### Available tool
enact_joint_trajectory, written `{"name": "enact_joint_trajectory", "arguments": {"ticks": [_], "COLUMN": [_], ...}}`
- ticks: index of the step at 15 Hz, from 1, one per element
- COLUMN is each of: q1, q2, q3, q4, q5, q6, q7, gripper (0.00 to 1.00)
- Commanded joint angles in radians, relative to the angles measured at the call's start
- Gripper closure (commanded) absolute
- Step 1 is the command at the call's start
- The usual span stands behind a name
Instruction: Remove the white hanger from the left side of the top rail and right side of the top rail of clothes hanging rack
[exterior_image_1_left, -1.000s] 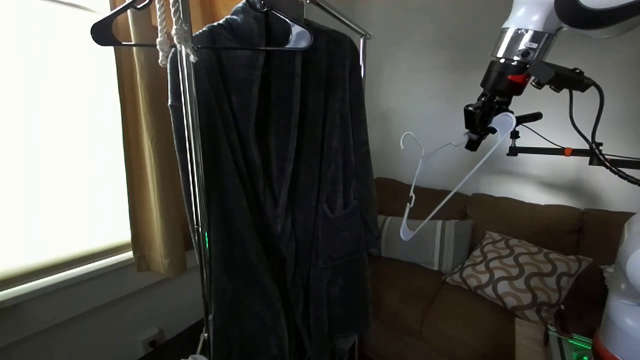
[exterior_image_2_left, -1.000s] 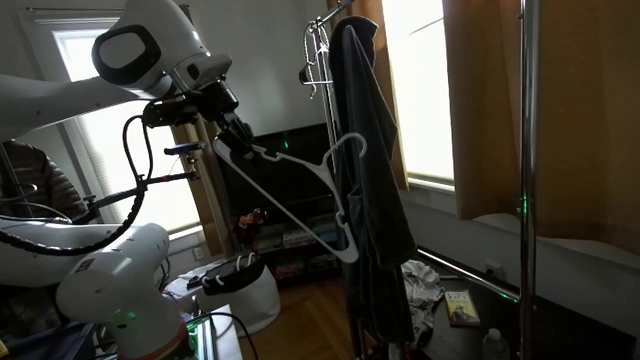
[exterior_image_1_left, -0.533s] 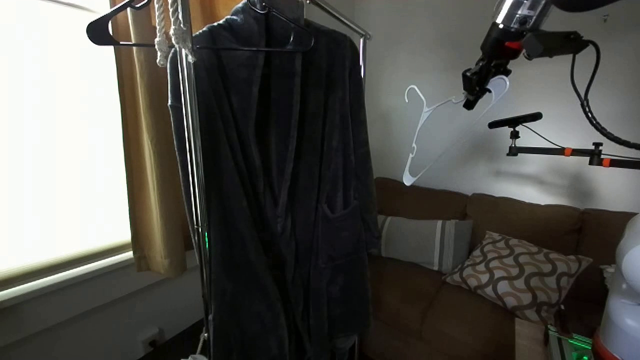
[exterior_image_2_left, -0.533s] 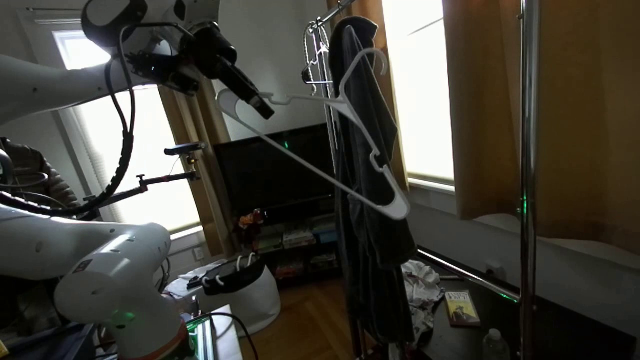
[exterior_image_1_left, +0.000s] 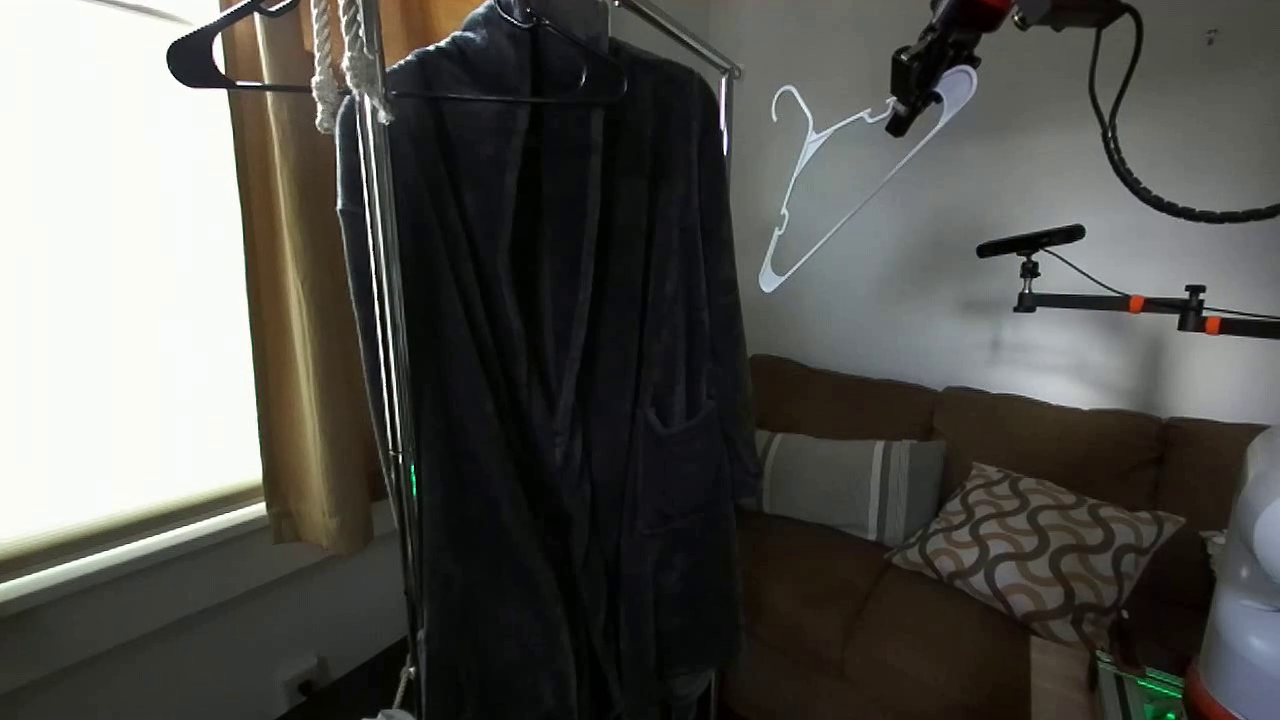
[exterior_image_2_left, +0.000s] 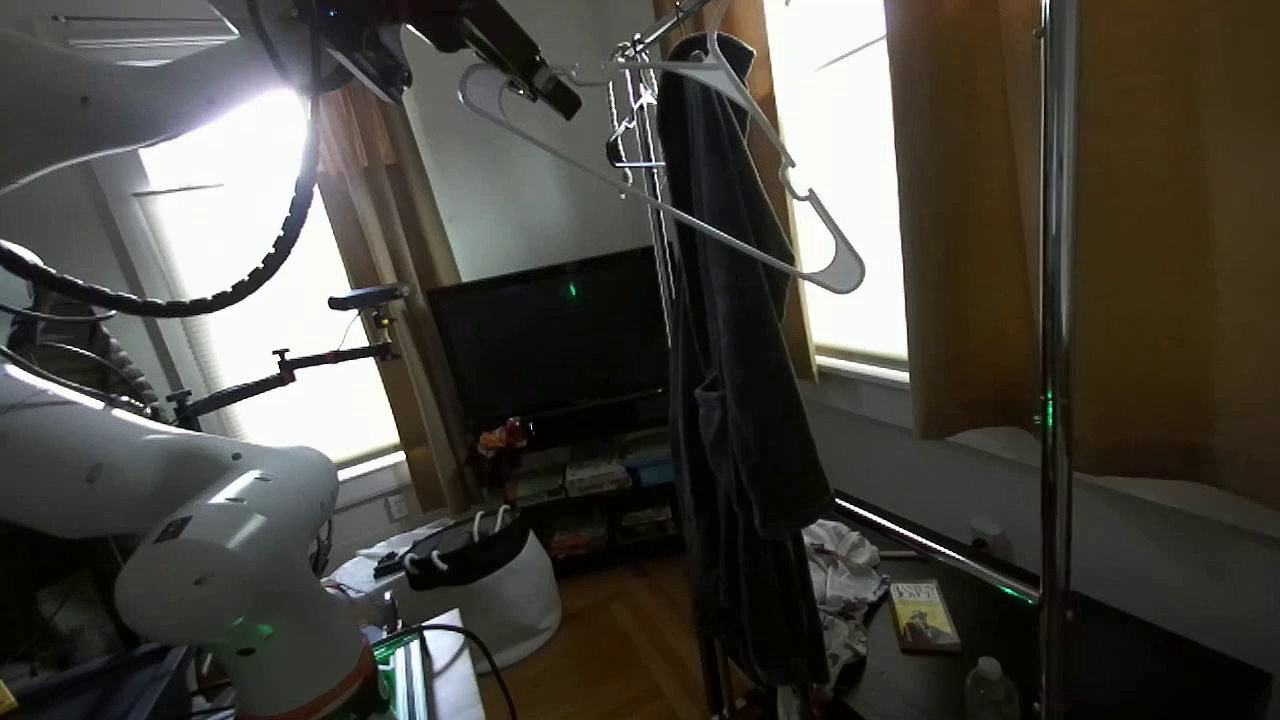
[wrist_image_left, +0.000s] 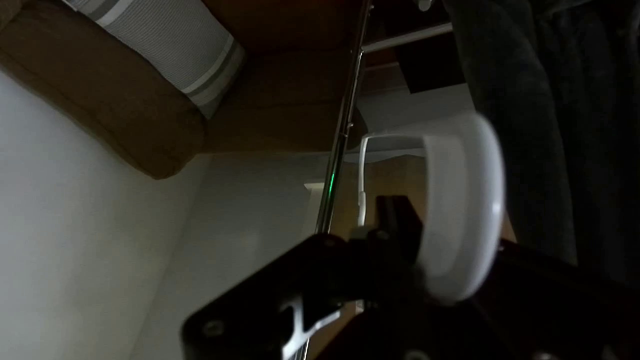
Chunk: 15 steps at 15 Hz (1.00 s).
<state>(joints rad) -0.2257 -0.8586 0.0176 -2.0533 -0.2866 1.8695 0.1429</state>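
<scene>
noticeably higher than before, end effector (exterior_image_1_left: 903, 115) pinching the white hanger (wrist_image_left: 462, 210), dark robe (exterior_image_1_left: 560, 350) unmoved

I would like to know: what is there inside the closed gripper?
In both exterior views, the gripper holds the white plastic hanger by one arm, near its rounded end. The pinched stretch is covered by the gripper, and the wrist view shows the hanger's rounded end right at the fingers.
</scene>
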Motion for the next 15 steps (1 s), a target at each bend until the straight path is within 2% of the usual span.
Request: {"name": "enact_joint_trajectory", "arguments": {"ticks": [1,3,6,12,15], "q1": [0.022,0.029,0.043,0.191,0.177], "q2": [0.02,0.056,0.158,0.41,0.517], "q3": [-0.01,-0.038,-0.089,-0.229,-0.262], "q4": [0.022,0.089,0.256,0.58,0.69], "q5": [-0.002,-0.009,0.012,0.274,0.338], "q6": [0.01,0.042,0.08,0.08,0.087], "q7": [0.011,-0.03,-0.095,-0.263,-0.246], "gripper": [0.99,0.99,0.99,0.99,0.99]}}
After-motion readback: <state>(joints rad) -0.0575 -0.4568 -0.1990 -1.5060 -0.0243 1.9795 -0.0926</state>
